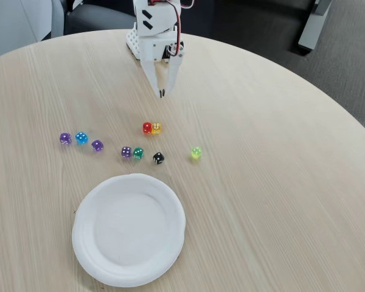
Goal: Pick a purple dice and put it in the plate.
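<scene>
while the gripper [161, 93] hangs above the desk [280, 182] with fingers together, three purple dice [65, 139] [97, 146] [126, 152] lie beyond the empty plate [85, 237].

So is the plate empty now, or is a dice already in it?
Empty. The plate shows only bare white surface, and all three purple dice lie on the table above it.

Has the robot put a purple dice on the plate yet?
Not yet. The plate holds nothing. All three purple dice sit on the table. The gripper hangs above them, fingertips together, holding nothing. Picking one and dropping it in is left.
</scene>
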